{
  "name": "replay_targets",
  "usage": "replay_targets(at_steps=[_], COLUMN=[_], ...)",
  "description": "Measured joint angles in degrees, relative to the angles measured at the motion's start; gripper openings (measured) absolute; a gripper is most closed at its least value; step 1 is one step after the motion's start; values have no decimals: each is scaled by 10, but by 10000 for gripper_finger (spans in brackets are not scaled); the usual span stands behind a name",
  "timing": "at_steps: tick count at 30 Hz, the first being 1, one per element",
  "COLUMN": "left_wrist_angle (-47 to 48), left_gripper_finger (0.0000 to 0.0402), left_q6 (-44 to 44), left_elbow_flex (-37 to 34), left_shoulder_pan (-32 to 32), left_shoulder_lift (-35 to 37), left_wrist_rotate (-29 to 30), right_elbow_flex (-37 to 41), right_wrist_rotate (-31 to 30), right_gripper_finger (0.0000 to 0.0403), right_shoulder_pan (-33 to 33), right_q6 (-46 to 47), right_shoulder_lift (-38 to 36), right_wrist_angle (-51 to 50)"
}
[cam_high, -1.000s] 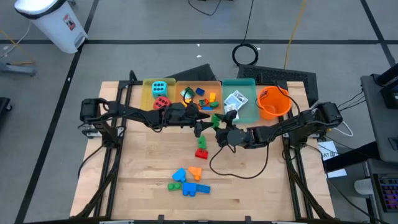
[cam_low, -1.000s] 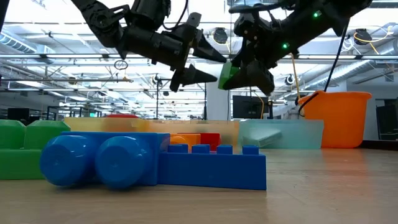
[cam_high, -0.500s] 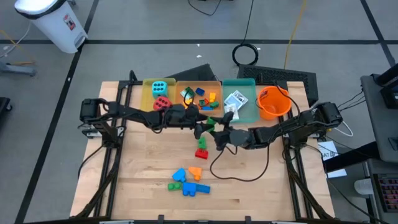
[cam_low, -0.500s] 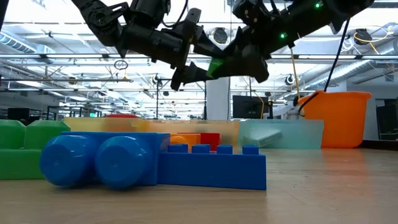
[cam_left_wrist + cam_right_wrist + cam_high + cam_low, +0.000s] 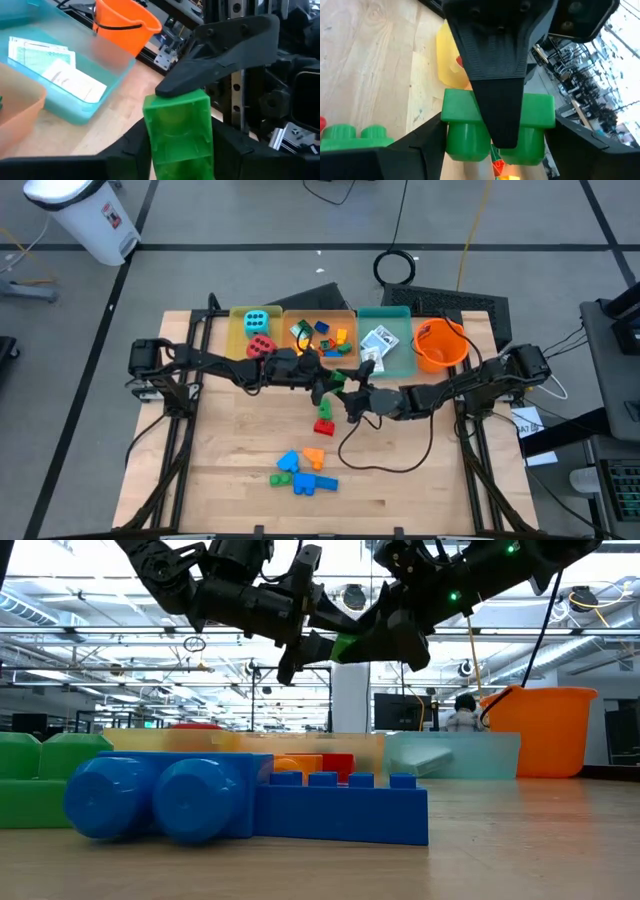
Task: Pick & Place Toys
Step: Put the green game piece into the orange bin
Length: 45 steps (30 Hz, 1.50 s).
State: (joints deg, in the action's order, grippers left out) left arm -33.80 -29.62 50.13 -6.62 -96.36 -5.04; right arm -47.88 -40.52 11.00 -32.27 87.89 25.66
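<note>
Held a green brick (image 5: 177, 127) mid-air between right hand (image 5: 352, 402) and left hand (image 5: 322, 383), both clamped, fingertips crossing over table (image 5: 230, 450).

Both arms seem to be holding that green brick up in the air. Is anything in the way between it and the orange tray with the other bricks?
Nothing visible is. The green brick hangs above the table between the left gripper and the right gripper, just in front of the orange tray. Only open air lies between them; the red and green bricks on the table sit on the brick's other side.

Grey floor (image 5: 250, 220) with dark lines, white bin (image 5: 85, 215), pale wooden table (image 5: 240, 450)
</note>
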Motion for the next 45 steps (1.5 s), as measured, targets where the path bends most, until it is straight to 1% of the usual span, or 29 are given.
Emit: replay_targets(at_steps=[3, 5, 6, 9, 13, 14, 16, 18, 19, 21, 27, 30, 33, 36, 37, 38, 41, 43, 45], left_wrist_angle=[5, 19, 30, 41, 55, 54, 70, 96, 108, 130, 117, 101, 82, 72, 70, 70, 73, 75, 83], left_gripper_finger=[144, 144, 144, 144, 144, 144, 144, 144, 144, 144, 144, 144, 144, 144, 149, 168, 258, 318, 368], left_q6=[11, 29, 35, 53, 82, 96, 127, 143, 145, 143, 117, 100, 99, 96, 94, 94, 106, 118, 124], left_elbow_flex=[0, 0, -1, 0, 0, 0, 0, 0, 0, 0, 0, 0, -1, 0, 0, 0, 0, 0, 0], left_shoulder_pan=[-9, -20, -27, -55, -82, -89, -105, -120, -129, -147, -185, -194, -200, -199, -199, -200, -200, -200, -200], left_shoulder_lift=[0, 8, 16, 42, 78, 86, 99, 103, 103, 92, 14, -33, -65, -77, -78, -78, -67, -55, -40], left_wrist_rotate=[-6, -11, -6, 14, 28, 40, 84, 132, 146, 156, 154, 134, 102, 111, 123, 136, 144, 124, 114], right_elbow_flex=[0, 0, 0, -2, 0, 5, 23, 47, 60, 83, 148, 156, 156, 156, 156, 156, 156, 156, 156], right_wrist_rotate=[1, 3, 6, 51, 52, 47, 46, 48, 46, 46, 47, 48, 50, 85, 101, 114, 138, 139, 138], right_gripper_finger=[280, 295, 302, 311, 309, 306, 300, 294, 291, 286, 276, 274, 274, 274, 274, 274, 274, 274, 275], right_shoulder_pan=[0, 5, 7, 8, 7, 7, 7, 7, 7, 6, -9, -24, -33, -36, -36, -36, -36, -36, -36], right_q6=[43, 85, 104, 153, 206, 216, 226, 228, 226, 214, 176, 177, 180, 186, 192, 196, 198, 198, 198], right_shoulder_lift=[0, -13, -26, -71, -146, -166, -203, -237, -252, -279, -314, -314, -311, -311, -311, -311, -311, -311, -311], right_wrist_angle=[-5, -19, -36, -92, -197, -212, -221, -217, -205, -170, -64, -58, -57, -58, -57, -56, -54, -53, -53])
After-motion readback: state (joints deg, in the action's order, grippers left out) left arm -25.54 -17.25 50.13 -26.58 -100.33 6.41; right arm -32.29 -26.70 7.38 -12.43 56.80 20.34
